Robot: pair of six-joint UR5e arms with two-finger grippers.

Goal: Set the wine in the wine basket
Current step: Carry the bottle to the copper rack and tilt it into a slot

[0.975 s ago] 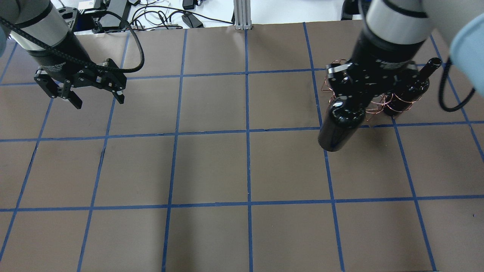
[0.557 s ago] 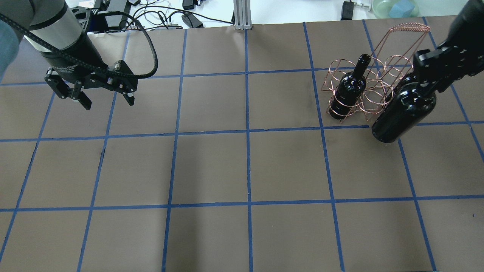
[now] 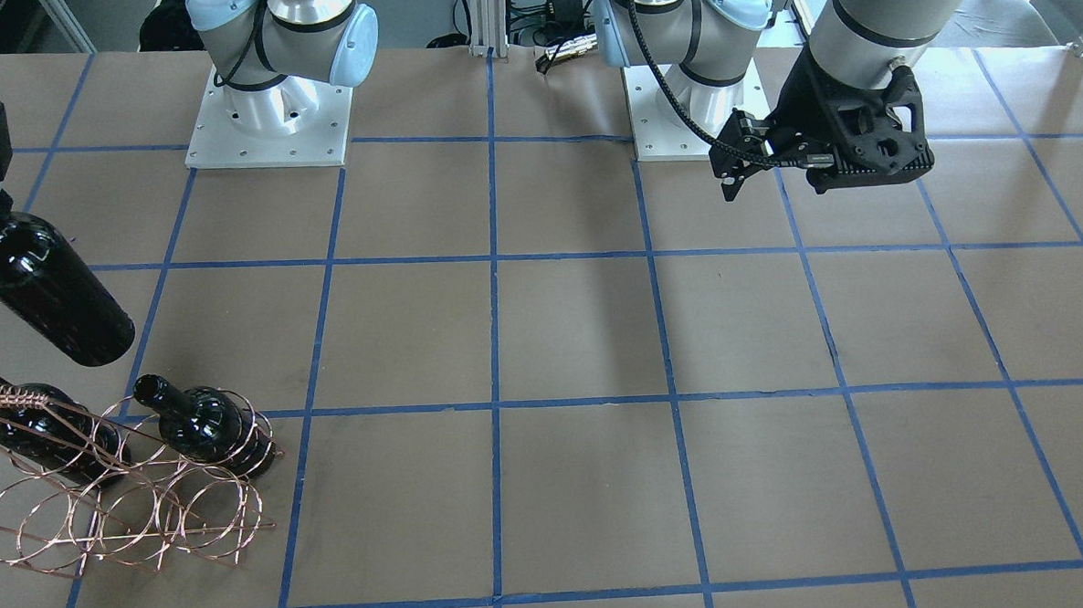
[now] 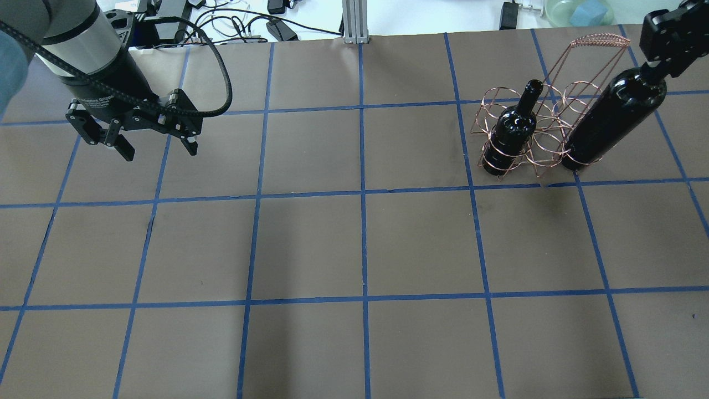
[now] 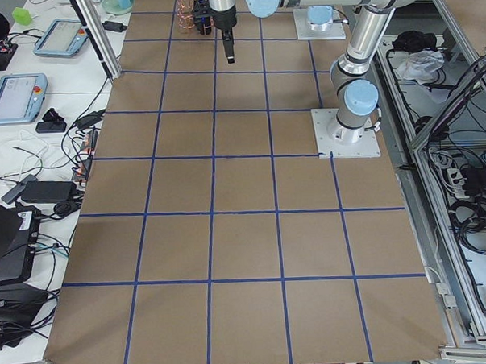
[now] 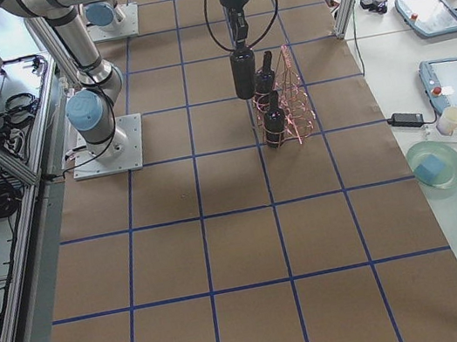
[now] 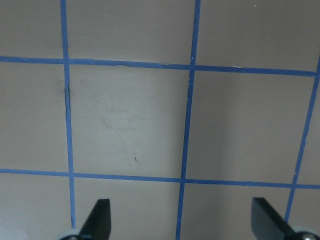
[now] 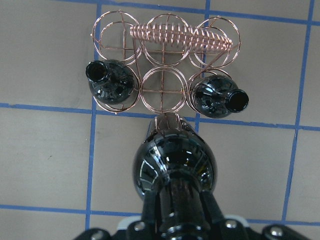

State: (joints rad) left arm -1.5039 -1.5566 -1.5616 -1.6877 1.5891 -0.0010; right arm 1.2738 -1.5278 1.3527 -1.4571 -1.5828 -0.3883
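My right gripper [image 4: 654, 70] is shut on the neck of a near-black wine bottle [image 4: 614, 119] and holds it upright in the air, just on the robot's side of the copper wire basket [image 4: 538, 131]. In the right wrist view the held bottle [image 8: 175, 170] hangs in front of the empty middle front hoop [image 8: 161, 90]. Two more bottles stand in the basket's front end hoops [image 8: 110, 85] [image 8: 217, 95]. My left gripper [image 4: 156, 145] is open and empty, far off over the table's left side.
The basket's twisted-wire handle [image 8: 180, 36] rises above the back hoops, which hold nothing. Cables and equipment lie beyond the table's far edge [image 4: 232, 22]. A green bowl with a blue block [image 4: 579, 11] sits off the far right corner.
My right gripper has carried the bottle away from over the basket to its right side, then shifted it farther back. My left gripper has drifted slightly right and stays open.
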